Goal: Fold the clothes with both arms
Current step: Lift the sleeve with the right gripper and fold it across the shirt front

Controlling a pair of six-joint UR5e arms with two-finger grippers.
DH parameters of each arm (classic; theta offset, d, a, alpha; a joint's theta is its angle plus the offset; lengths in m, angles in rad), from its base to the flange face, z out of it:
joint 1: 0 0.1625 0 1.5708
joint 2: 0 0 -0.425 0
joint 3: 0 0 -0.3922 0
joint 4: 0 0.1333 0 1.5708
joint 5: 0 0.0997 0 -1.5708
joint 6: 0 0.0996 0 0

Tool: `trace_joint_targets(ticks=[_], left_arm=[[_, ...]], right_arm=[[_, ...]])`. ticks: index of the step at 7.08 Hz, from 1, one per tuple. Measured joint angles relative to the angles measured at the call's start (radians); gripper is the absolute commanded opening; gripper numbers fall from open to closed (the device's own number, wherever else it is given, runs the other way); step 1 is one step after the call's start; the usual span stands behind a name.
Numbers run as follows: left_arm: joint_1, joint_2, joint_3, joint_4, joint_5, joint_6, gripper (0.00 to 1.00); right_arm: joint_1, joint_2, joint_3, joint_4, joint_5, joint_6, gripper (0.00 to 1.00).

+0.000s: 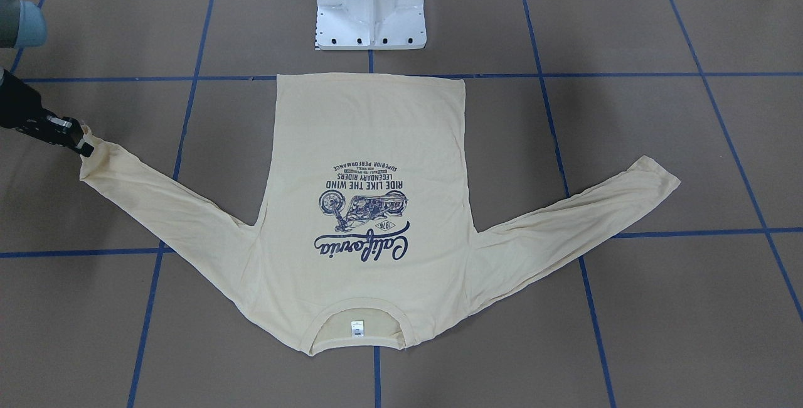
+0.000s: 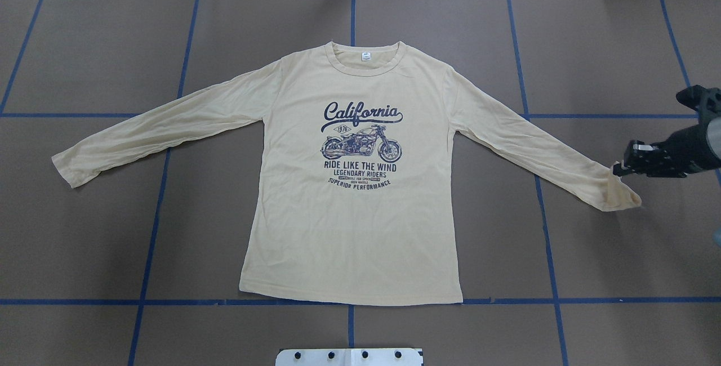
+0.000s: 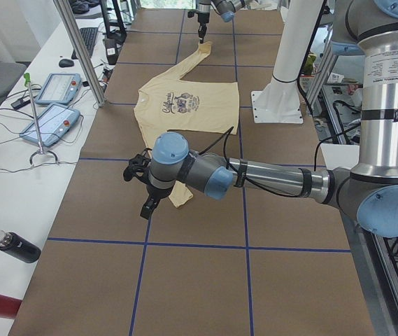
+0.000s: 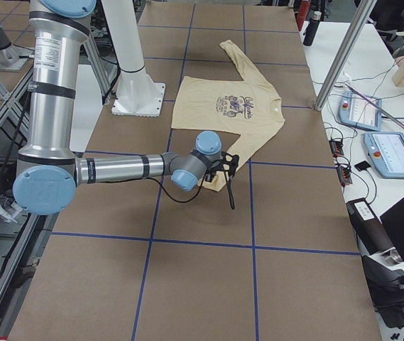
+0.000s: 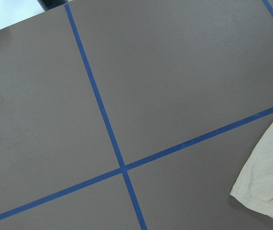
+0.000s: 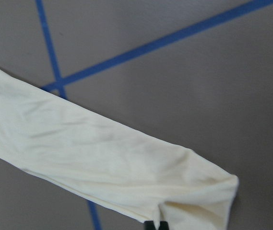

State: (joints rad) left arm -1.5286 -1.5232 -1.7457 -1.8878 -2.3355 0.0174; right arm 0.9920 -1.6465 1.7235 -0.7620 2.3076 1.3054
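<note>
Sleeve fold starting. Right arm (image 2: 681,149): jaws closed, pinching right cuff (image 2: 622,197) of shirt (image 2: 349,231), 3 o'clock. Left arm (image 3: 275,178) near left cuff (image 2: 65,166), 9 o'clock; jaws: cannot tell. Next, likely: lift right cuff, carry inward across shirt.

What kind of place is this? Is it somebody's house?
Probably a robot lab, not a house: a left arm and right arm over a shirt on a tape-gridded table, with control tablets nearby.
</note>
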Motion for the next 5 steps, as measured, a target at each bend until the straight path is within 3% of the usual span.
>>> trace_joint_targets(ticks=[3,5], left_arm=[[0.016,0.0,-0.007,-0.004,-0.024,-0.021,1.0],[0.019,0.002,-0.008,-0.031,-0.026,-0.027,1.0]], right_arm=[[-0.007,0.323,0.007,-0.258,-0.017,0.138,0.0],[-0.082,0.564,0.002,-0.447,-0.13,0.25,0.0]])
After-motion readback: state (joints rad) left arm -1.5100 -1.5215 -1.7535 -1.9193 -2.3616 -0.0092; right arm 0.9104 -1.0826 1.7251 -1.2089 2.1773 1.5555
